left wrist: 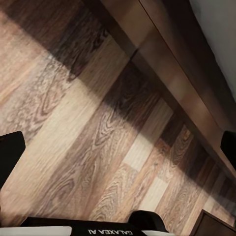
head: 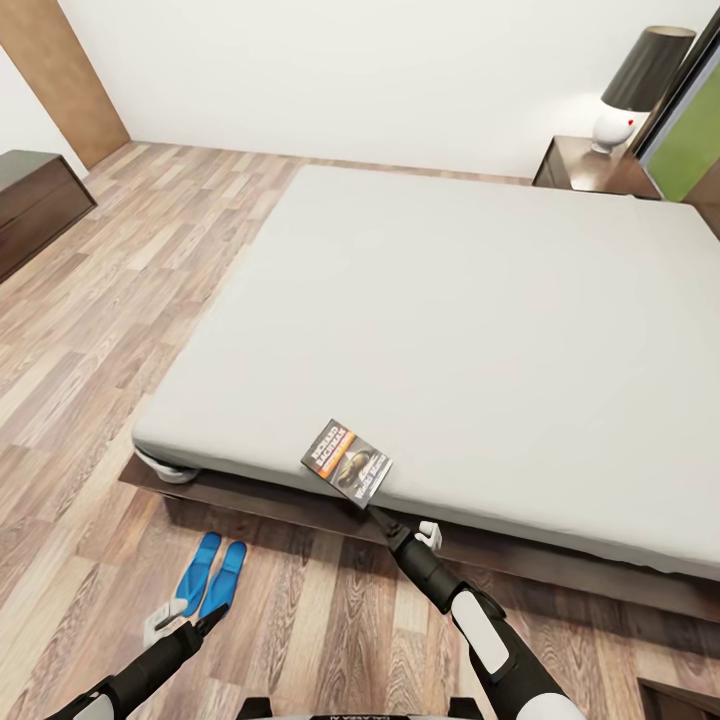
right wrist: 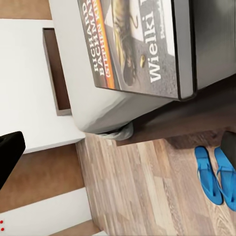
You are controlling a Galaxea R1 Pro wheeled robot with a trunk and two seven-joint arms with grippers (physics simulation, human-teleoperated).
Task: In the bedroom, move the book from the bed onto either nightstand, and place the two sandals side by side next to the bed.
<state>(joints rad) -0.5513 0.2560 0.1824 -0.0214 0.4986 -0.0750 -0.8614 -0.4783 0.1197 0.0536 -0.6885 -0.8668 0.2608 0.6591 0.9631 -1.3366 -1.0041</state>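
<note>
Book [head: 347, 460] on bed [head: 480, 300] edge, near right hand [head: 385, 520]

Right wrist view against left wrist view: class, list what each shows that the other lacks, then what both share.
The right wrist view alone has the book lying at the pale mattress edge, its cover lettering readable, and two blue sandals lying side by side. The left wrist view alone has a dark cabinet corner. Both share the wood-plank floor and the bed's dark brown frame.
</note>
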